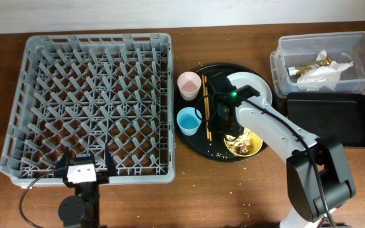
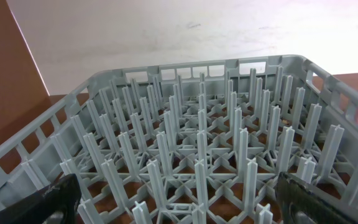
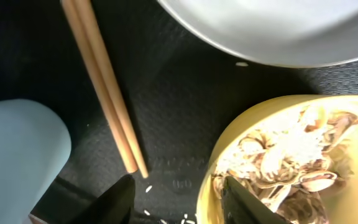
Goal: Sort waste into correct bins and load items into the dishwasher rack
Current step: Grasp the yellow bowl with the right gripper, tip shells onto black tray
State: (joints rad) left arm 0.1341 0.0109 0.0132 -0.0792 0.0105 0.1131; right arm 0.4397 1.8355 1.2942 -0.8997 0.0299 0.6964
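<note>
Here chopsticks (image 1: 206, 107) lie w/ long axis near-to-far; R tool (image 3: 178, 186) closing beside them, L tool (image 2: 176, 186) open wide.

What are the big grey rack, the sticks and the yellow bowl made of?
Rack: looks like grey plastic, matte, with moulded pegs all one colour. Chopsticks: seem to be wood or bamboo, pale tan and unpolished, with faint grain. Bowl: smooth and slightly shiny, probably plastic, though glazed ceramic can't be ruled out.

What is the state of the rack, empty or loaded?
Empty: the overhead and left wrist views show nothing standing anywhere in the rack.
</note>
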